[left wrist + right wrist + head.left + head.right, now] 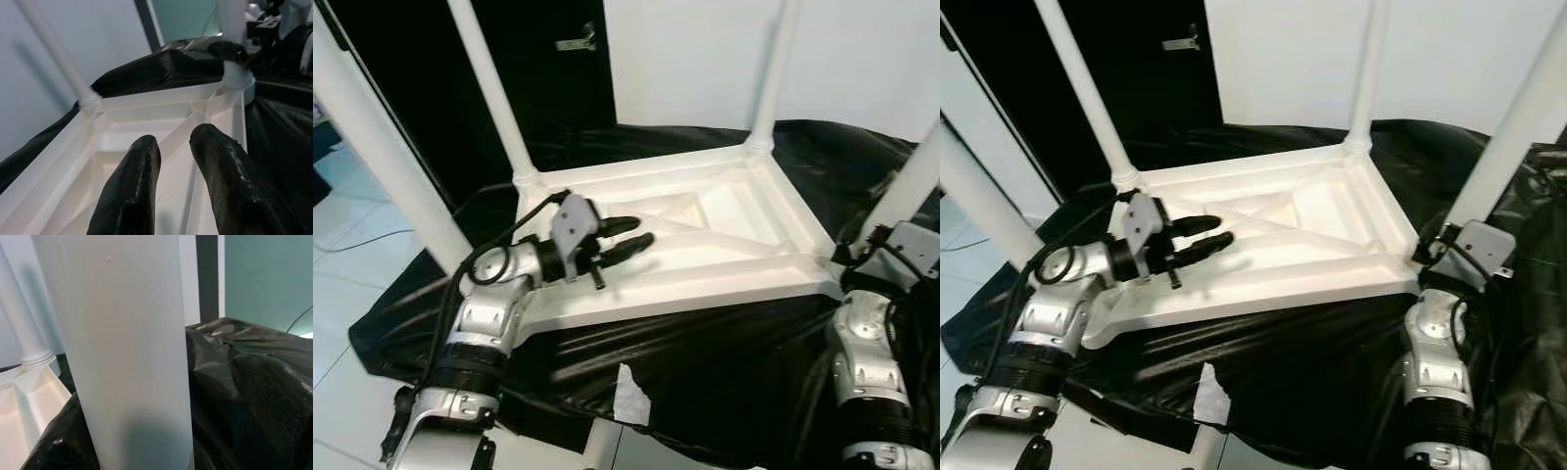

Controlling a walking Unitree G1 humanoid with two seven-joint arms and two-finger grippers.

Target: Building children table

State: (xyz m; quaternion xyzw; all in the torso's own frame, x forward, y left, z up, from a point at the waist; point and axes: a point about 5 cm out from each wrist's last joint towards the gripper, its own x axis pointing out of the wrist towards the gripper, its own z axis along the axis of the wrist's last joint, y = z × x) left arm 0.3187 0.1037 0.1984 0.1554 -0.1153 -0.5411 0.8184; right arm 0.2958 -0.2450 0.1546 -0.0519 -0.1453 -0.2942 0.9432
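The white children's table (685,294) lies upside down on a black sheet (734,362), ribbed underside up. All its legs stand upright: two far ones (494,98) (773,69), a near left one (382,147) and a near right one (911,186). My left gripper (641,232) hovers open just above the underside near its left edge, holding nothing; its fingers (132,186) point along the diagonal ribs. My right gripper (1435,245) sits at the base of the near right leg (132,347). That leg stands between its open fingers (274,401), with a gap on one side.
The black sheet drapes over a low support and hangs toward the tiled floor (352,215). A white patch (631,397) shows at its front edge. A dark door with a handle (578,41) and a white wall stand behind. A cable (372,240) lies on the floor at left.
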